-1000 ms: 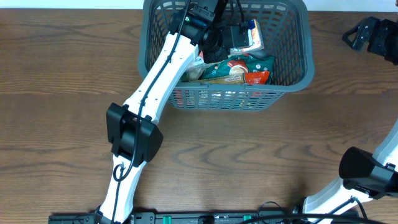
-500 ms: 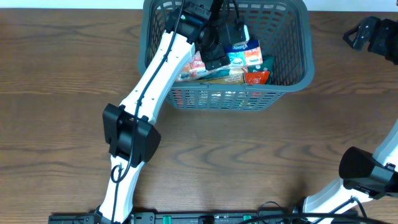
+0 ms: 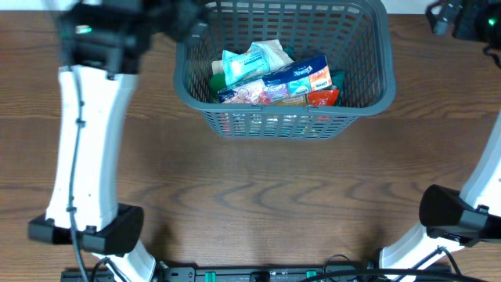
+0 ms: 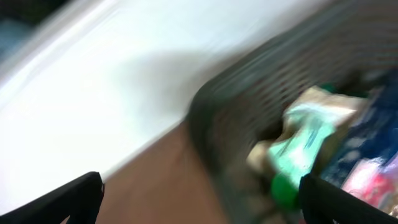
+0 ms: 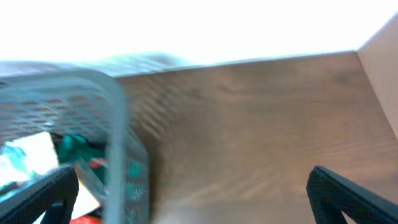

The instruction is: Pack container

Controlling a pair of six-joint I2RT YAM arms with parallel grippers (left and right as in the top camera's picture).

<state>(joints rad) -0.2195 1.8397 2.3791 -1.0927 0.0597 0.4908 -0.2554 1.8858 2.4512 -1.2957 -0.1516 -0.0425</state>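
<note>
Two pincers, left gripper point(image 4: 199, 186) & right gripper point(image 5: 191, 180), gape empty; container point(image 3: 282, 123) at 12 o'clock probably stiff, heavyish w/ packets point(image 3: 270, 74), so grab thick rim.

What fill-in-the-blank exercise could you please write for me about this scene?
1. The colourful packets lie ____ the large dark grey slotted plastic basket.
2. The basket stands on a brown ____ table.
3. The left claw and the right claw are both ____, holding nothing.
Missing words: inside; wooden; open.
</note>
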